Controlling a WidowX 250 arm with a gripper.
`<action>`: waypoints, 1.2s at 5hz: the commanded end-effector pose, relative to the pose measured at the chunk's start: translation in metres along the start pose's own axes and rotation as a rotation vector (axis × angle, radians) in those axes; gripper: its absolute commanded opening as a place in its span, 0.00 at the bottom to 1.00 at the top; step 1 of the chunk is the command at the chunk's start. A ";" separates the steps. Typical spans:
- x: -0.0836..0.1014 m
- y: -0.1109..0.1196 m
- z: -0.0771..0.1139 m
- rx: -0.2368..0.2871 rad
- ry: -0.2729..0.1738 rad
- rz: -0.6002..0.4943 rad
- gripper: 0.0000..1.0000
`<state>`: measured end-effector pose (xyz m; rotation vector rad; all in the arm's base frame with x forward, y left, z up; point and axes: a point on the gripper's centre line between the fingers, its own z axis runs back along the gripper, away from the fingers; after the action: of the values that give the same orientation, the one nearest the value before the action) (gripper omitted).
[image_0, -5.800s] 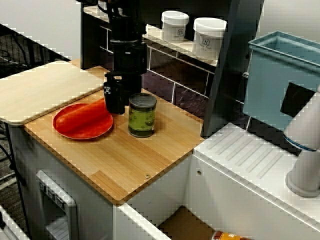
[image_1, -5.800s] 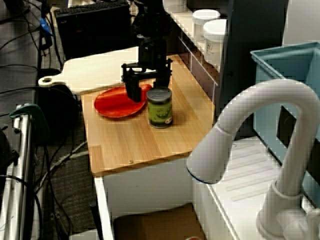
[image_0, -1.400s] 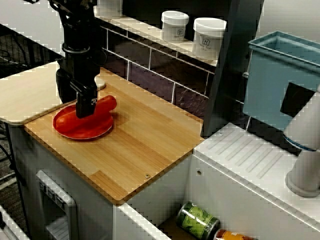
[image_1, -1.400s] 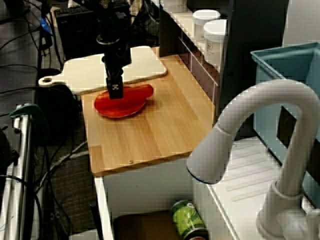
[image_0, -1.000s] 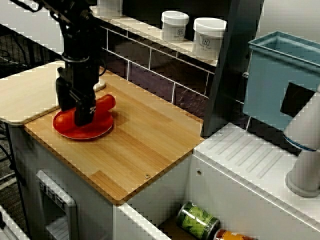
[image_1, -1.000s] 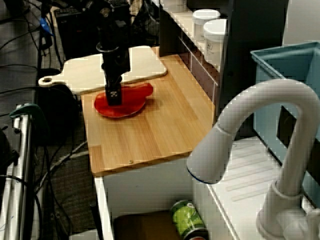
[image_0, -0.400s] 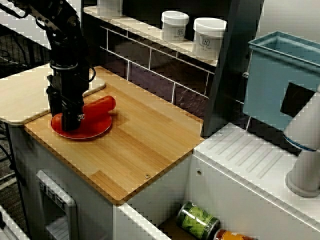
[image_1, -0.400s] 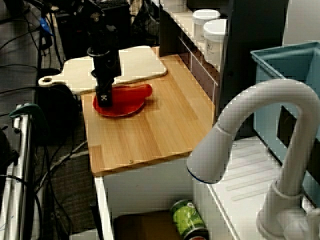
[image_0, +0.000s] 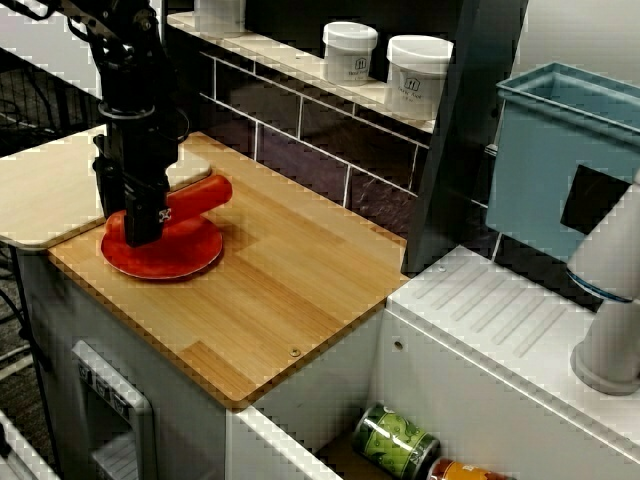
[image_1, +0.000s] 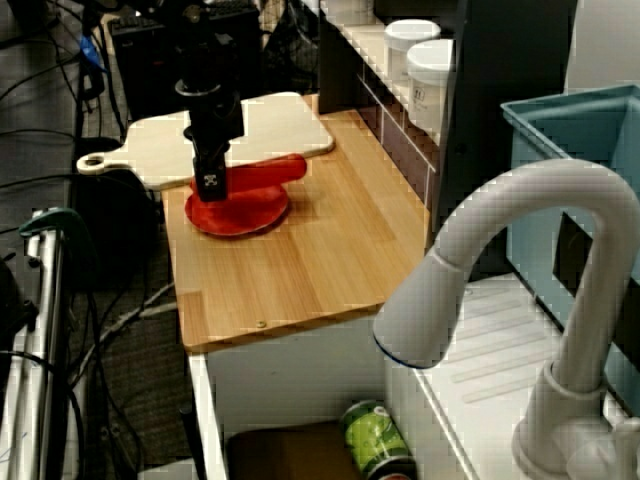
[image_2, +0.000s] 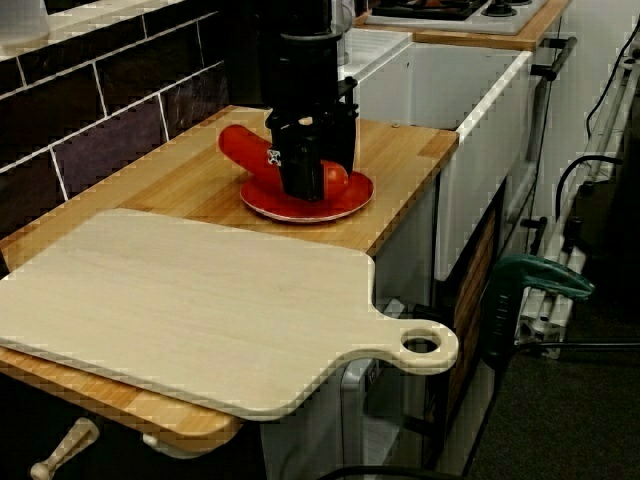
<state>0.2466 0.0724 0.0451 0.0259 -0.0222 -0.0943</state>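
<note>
Black hand (image_0: 140, 232); red sausage (image_0: 200, 195), red plate (image_0: 175, 265); pale cutting board (image_2: 180, 310); striped honey-brown counter (image_0: 280, 290); green-labelled can (image_0: 392, 440).

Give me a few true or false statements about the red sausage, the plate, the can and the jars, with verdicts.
The end effector grips the red sausage over the red plate. True.
The green can stands upright on the counter. False: it lies on its side below the counter's edge.
Two white jars sit on the shelf. True.
The cutting board covers the red plate. False: it lies beside it.
</note>
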 end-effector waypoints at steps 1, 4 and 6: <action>-0.005 0.003 0.043 0.006 -0.085 0.026 0.00; -0.018 0.065 0.037 -0.002 -0.085 0.132 0.00; -0.010 0.113 0.016 0.068 -0.059 0.206 0.00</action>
<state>0.2480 0.1903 0.0489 0.0656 -0.0506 0.1026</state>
